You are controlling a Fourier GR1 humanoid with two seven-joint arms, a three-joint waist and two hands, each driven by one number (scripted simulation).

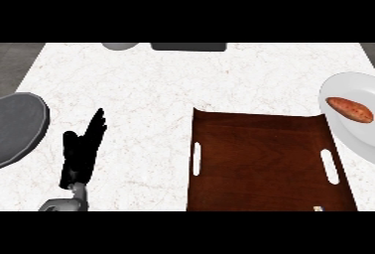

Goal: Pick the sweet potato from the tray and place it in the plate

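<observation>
An orange-brown sweet potato (pixel 350 109) lies on the white plate (pixel 350 89) at the counter's right edge. The dark wooden tray (pixel 264 163) with two white handle slots sits left of the plate and has a small pale object at its near edge. My left hand (pixel 79 154) rests at the lower left with its fingers straight and pointing up, well apart from the tray. My right hand does not show in the head view.
A dark grey round object (pixel 18 128) sits at the counter's left edge, close to my left hand. A grey rounded thing (pixel 119 45) and a dark flat thing (pixel 189 46) lie along the far edge. White marbled counter (pixel 147 89) spreads between them.
</observation>
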